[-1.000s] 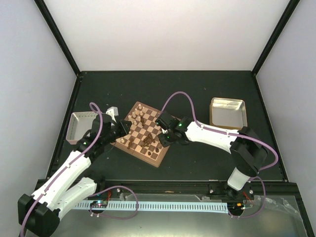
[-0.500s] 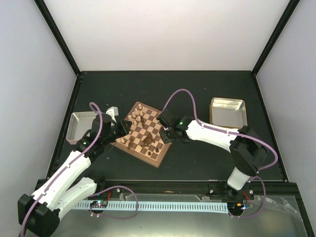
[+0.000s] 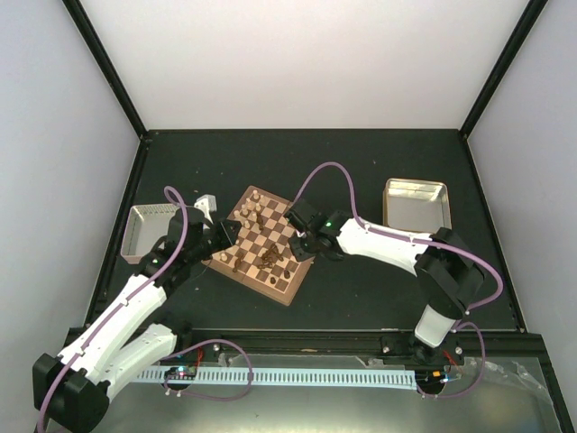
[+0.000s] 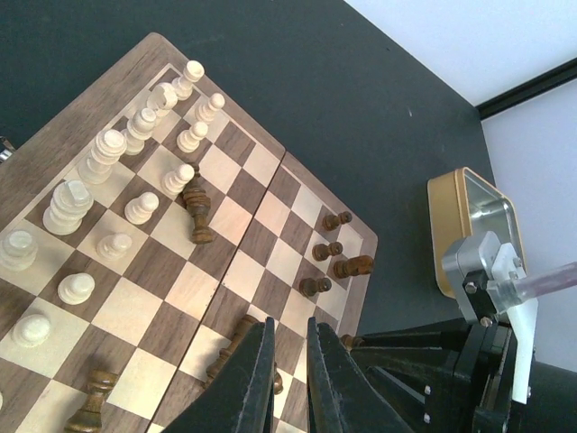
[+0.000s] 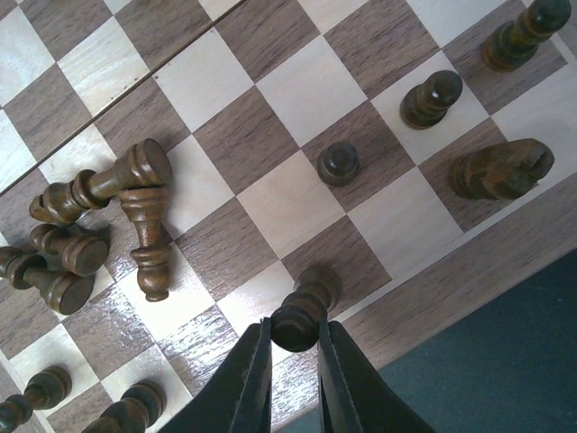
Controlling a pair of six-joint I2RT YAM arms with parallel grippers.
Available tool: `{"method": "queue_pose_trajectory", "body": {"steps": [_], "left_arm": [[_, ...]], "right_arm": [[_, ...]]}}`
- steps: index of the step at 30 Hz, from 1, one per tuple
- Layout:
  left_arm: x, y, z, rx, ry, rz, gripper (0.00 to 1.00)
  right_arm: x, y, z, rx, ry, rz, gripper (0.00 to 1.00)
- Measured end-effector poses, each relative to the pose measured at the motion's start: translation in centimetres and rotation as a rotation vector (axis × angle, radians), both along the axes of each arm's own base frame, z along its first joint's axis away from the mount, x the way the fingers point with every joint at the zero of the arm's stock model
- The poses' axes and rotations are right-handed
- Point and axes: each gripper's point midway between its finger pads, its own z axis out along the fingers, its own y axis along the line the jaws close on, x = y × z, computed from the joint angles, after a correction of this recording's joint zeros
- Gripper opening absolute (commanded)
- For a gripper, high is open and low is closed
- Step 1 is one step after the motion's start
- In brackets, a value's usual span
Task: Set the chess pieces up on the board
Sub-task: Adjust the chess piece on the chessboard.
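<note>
Right gripper (image 5: 293, 330) hung right above a dark pawn (image 5: 308, 299) standing upright on the board (image 5: 270, 198), edge row. Fingers hugged its head, couldn't tell if actually pinching. Left gripper (image 4: 288, 327) was closed, empty, well apart.

Bright, even overhead light — soft shadows, mild sheen on board (image 5: 288, 203); near foreground perhaps blurred.

Dark table (image 3: 361, 162) bears the board (image 3: 257, 236) (askew), left tray (image 3: 144, 231), right tray (image 3: 416, 207).
</note>
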Motion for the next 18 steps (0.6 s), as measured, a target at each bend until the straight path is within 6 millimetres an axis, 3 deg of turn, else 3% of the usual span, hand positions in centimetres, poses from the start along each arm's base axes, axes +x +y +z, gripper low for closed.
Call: {"method": "queue_pose_trajectory", "body": {"steps": [8,18], "left_arm": [[-0.02,-0.03,0.00,-0.001,0.000,-0.002,0.02],[-0.07,-0.21,-0.10,-0.005,0.006,-0.011,0.02]], "right_arm": [[0.73,-0.12,-0.15,0.007,-0.007,-0.014,0.21],[0.76,-0.18,-0.07,0.007,-0.008,-0.013,0.50]]}}
